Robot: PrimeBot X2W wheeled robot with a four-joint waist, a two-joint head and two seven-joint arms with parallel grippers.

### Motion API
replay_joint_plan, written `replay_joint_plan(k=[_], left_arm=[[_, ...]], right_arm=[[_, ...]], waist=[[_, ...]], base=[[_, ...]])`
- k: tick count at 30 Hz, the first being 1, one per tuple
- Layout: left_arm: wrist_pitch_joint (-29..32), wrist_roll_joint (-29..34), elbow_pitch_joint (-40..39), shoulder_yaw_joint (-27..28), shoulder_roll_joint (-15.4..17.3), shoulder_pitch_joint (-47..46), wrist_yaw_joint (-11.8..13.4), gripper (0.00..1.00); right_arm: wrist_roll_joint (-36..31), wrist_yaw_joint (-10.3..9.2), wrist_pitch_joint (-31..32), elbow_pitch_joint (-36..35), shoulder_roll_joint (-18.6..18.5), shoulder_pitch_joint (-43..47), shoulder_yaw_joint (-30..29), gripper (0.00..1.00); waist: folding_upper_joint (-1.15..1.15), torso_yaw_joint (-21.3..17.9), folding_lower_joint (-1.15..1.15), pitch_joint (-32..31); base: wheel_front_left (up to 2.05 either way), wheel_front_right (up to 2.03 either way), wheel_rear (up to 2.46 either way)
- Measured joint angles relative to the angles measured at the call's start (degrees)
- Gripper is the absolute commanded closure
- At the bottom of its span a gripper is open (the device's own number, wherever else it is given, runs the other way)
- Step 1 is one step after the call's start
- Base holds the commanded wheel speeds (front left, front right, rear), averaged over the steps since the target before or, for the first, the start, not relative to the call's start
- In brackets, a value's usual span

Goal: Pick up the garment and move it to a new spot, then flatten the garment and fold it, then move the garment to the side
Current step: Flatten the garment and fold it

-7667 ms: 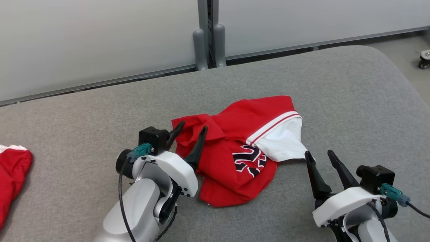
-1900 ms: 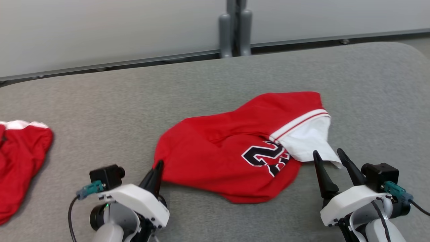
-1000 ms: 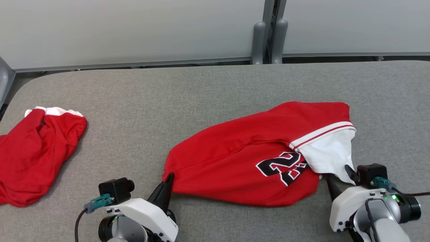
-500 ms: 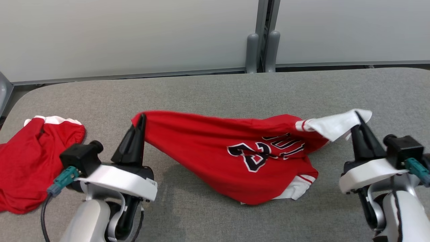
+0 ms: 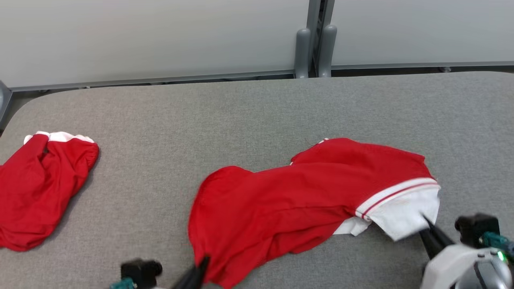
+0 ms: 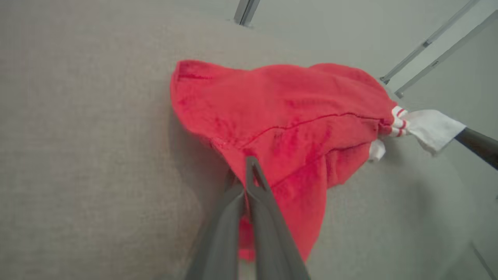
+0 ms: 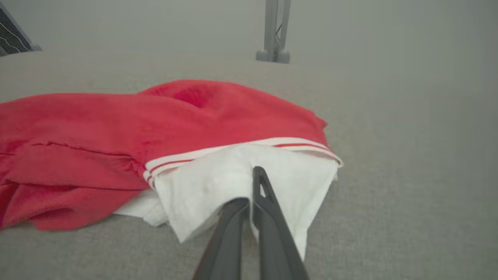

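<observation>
The garment [image 5: 297,200] is a red jersey with a white, red-striped sleeve; it lies rumpled on the grey padded table [image 5: 200,120], stretched from front centre to the right. At the head view's bottom edge my left gripper [image 5: 202,263] is shut on the garment's red front-left corner; the left wrist view shows that gripper [image 6: 249,165] pinching the red cloth [image 6: 288,116]. My right gripper [image 5: 425,220] is shut on the white sleeve, and in the right wrist view its fingers [image 7: 255,182] clamp the white fabric [image 7: 218,182].
A second red garment [image 5: 38,188] with a white edge lies crumpled at the table's left end. Two grey posts [image 5: 313,44] and a pale wall panel stand behind the table's far edge. The table's left corner is rounded.
Both grippers, raised with the garment hanging between them half a second ago, have come down and toward me; the garment now rests on the table. The right gripper shut on the sleeve within the last second.
</observation>
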Motion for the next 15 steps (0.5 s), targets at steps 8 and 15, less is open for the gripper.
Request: replay_joint_plan(k=[8,15], left_arm=[[8.9,-5.9,1.0,-0.1,0.7,4.4,1.6,0.00],[9.7,-9.0,-1.7,4.1,2.1,4.4,3.6,0.00]], right_arm=[[5.6,-0.03,16.0,-0.5,3.9,6.3,-7.5,0.00],[5.8,-0.01,18.5,-6.7,5.0,7.3,-10.1,0.00]], waist=[[0.00,1.6,0.00,0.8],[0.00,1.7,0.00,-0.1]], base=[[0.00,0.00,0.00],[0.00,0.00,0.00]])
